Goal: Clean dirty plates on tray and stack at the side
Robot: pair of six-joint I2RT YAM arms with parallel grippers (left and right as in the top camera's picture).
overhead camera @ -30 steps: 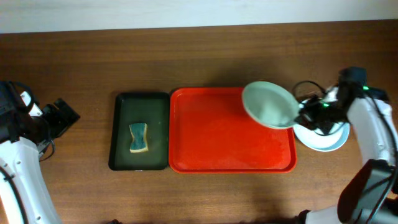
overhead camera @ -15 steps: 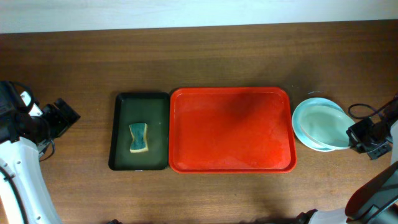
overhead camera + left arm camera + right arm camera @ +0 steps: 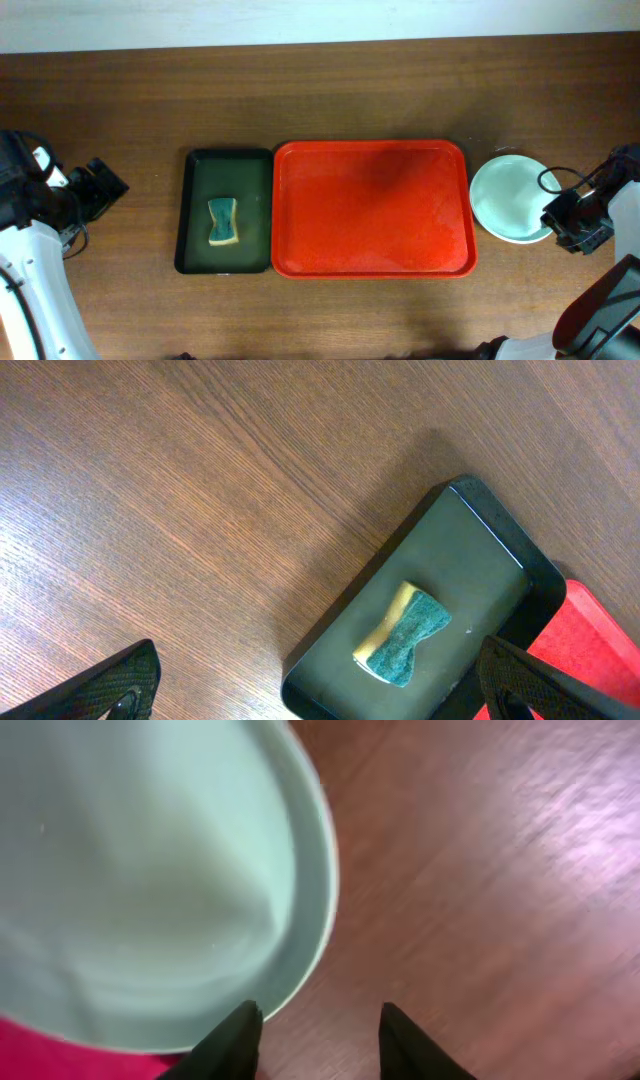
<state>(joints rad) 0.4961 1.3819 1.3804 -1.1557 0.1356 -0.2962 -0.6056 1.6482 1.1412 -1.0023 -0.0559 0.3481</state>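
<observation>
The plates [image 3: 510,198] sit stacked on the table just right of the tray [image 3: 372,208], which is bare; no smear shows on the pale top plate. The right gripper [image 3: 575,215], further right of the tray, has its jaws apart and empty, and one finger [image 3: 238,1038] is just beside the top plate's rim. A sideways swing on withdrawal could therefore clip the rim and skew the pile. The left gripper [image 3: 112,186], jaws wide apart, idles well left of the tray.

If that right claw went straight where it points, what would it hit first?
Probably the rim of the pale blue-green plate, just ahead of the open right gripper; depth is unclear.
</observation>
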